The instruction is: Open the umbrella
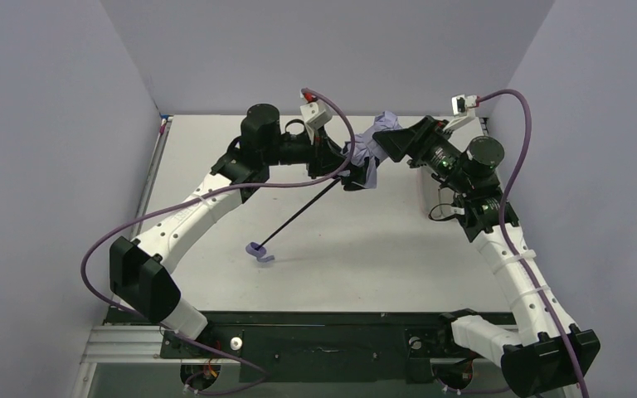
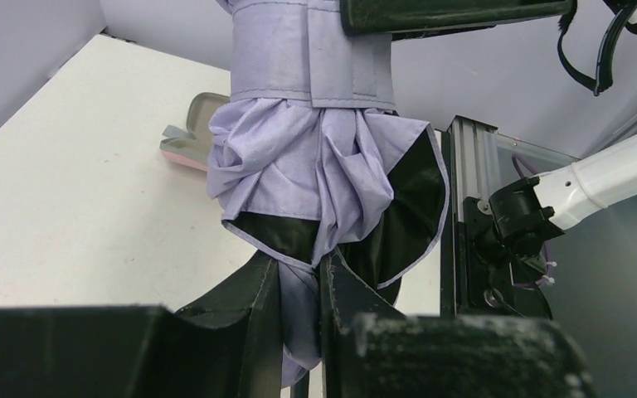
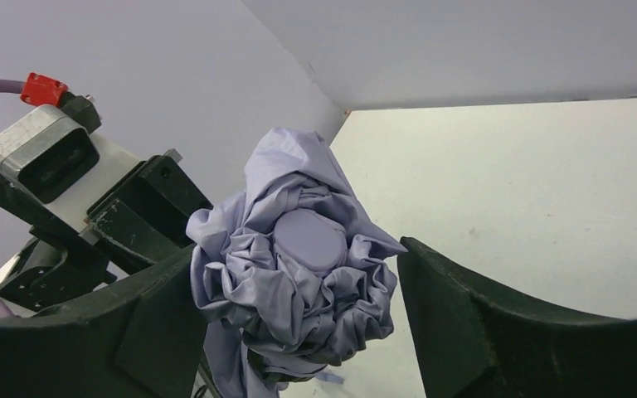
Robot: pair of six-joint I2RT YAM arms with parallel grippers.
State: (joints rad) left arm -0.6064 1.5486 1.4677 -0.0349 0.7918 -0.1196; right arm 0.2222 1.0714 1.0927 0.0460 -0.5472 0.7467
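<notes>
The small lilac handle (image 1: 259, 251) of the compact lilac fabric umbrella (image 1: 367, 157) lies nearest, and its thin black shaft (image 1: 303, 212) slants far-right to the bundled canopy. The left gripper (image 2: 299, 274) is clamped on the canopy's lower folds. The right gripper (image 3: 299, 249) is spread around the crown. The cloth looks light, limp and slippery, so the stiff shaft is probably the better hold.

Umbrellas: one, the umbrella (image 1: 371, 149), bunched lilac canopy at upper centre of the top view.
Shafts: one thin black shaft (image 1: 303, 211), mid-frame.
Handles: one small lilac handle (image 1: 259, 251), below centre.
Robot arms: two, the left arm (image 1: 187, 220) and the right arm (image 1: 514, 265).
Grippers: two, the left gripper (image 2: 297, 323) and the right gripper (image 3: 299, 332), each at the bottom of its wrist view.
Purple cables: two, one at left (image 1: 84, 264), one at upper right (image 1: 516, 93).
Wrist cameras: two (image 1: 315, 112) (image 1: 462, 104), near the top.
Open pink-and-grey case: one (image 2: 184, 141), upper left of the left wrist view.
Tables: one white table (image 1: 365, 257).
</notes>
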